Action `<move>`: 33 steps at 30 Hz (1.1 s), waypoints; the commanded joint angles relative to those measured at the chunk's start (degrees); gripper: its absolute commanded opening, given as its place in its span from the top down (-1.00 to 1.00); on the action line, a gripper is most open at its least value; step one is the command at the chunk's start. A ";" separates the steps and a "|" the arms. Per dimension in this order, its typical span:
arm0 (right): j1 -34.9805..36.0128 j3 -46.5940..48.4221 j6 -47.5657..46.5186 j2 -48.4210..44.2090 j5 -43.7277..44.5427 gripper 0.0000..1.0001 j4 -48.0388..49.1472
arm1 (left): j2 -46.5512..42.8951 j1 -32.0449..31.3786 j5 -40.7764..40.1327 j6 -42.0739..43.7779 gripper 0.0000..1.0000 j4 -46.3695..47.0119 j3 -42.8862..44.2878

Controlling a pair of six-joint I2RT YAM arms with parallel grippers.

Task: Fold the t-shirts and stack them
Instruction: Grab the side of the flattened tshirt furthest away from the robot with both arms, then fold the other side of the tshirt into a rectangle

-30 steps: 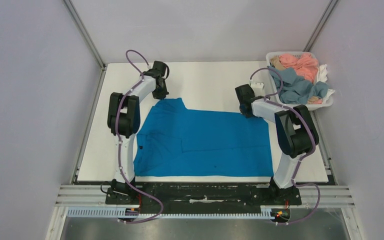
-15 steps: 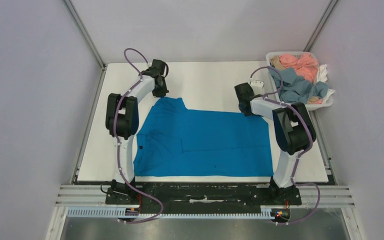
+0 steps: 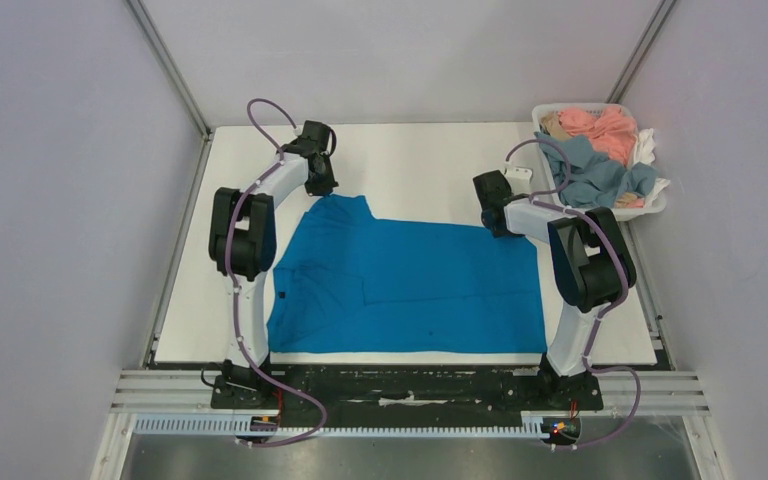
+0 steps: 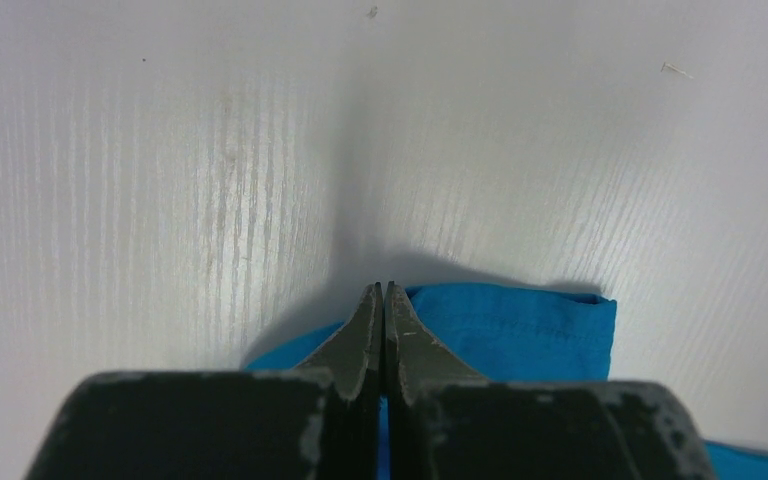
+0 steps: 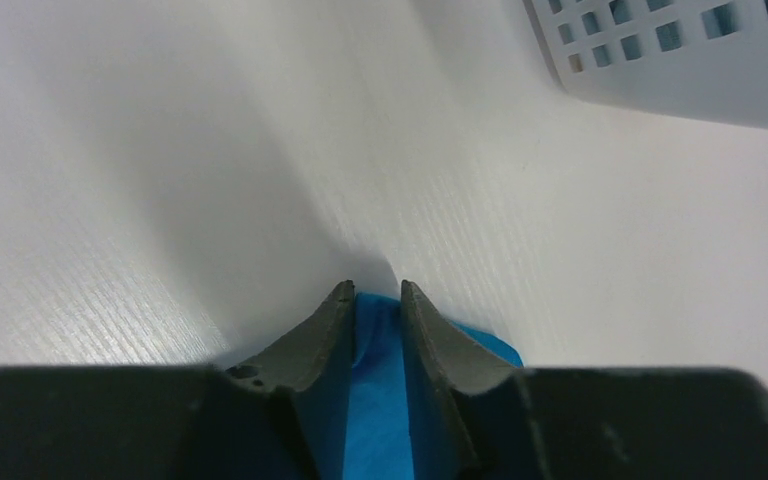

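**On the white table (image 3: 410,160): blue t-shirt (image 3: 410,285) pinched at the far-left corner, right gripper closing on the far-right one**

From the top camera, the blue t-shirt lies spread flat between the two arms. The left gripper (image 3: 322,187) sits at its far-left corner and the right gripper (image 3: 497,222) at its far-right corner. A white basket (image 3: 572,108) of pink and grey-blue clothes (image 3: 600,155) stands at the table's far right corner.

Over on the left wrist cam, the fingers (image 4: 358,335) are squeezed tight together with blue cloth poking out either side, so it's clamped on the shirt's edge.

Right wrist cam: fingers (image 5: 322,330) at a narrow gap, with a fold of blue fabric between them, not yet pinched. The basket wall shows top right.
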 commanded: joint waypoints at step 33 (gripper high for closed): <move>6.72 -17.19 -8.35 -24.06 -1.39 1.00 5.80 | -37.98 -4.29 7.49 -0.56 0.95 10.26 -36.40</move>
